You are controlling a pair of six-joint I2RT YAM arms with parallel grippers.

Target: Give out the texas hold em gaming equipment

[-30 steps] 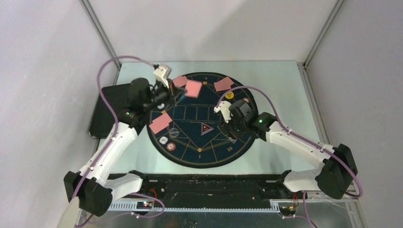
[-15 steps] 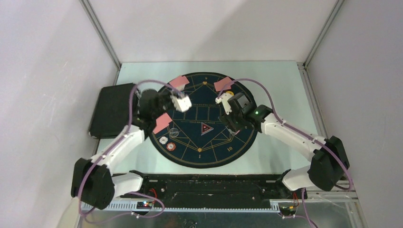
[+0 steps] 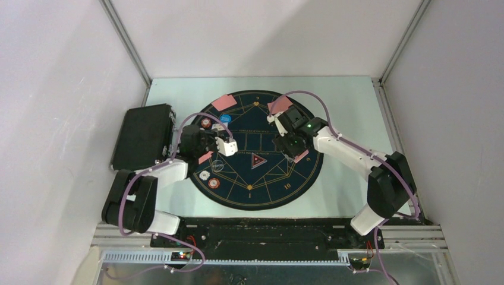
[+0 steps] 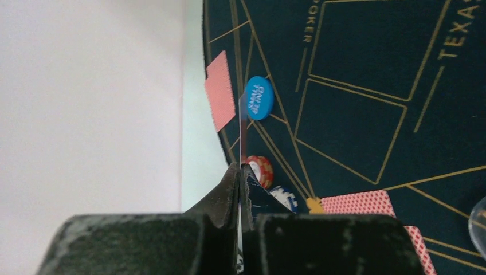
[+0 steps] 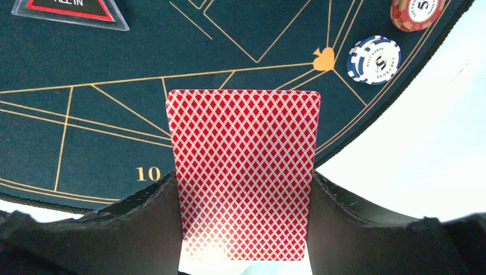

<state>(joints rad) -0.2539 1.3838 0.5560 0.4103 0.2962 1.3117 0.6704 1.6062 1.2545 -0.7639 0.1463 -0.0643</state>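
Left gripper [image 4: 240, 172] pinched tight on a thin pink-backed playing card [image 4: 243, 129], edge-on over the left of the dark round gold-lined mat [image 3: 255, 190]; right gripper [image 5: 246, 189] clamps a red-diamond-backed card [image 5: 243, 143] widthwise above the mat's right rim, both probably kept low and gripped for dealing.

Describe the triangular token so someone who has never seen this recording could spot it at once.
Find the dark round mat with gold lines that fills the middle of the table. Close to its centre lies the triangular token. It is the only three-cornered piece, red-edged with a dark middle; the poker chips are round and the playing cards rectangular.
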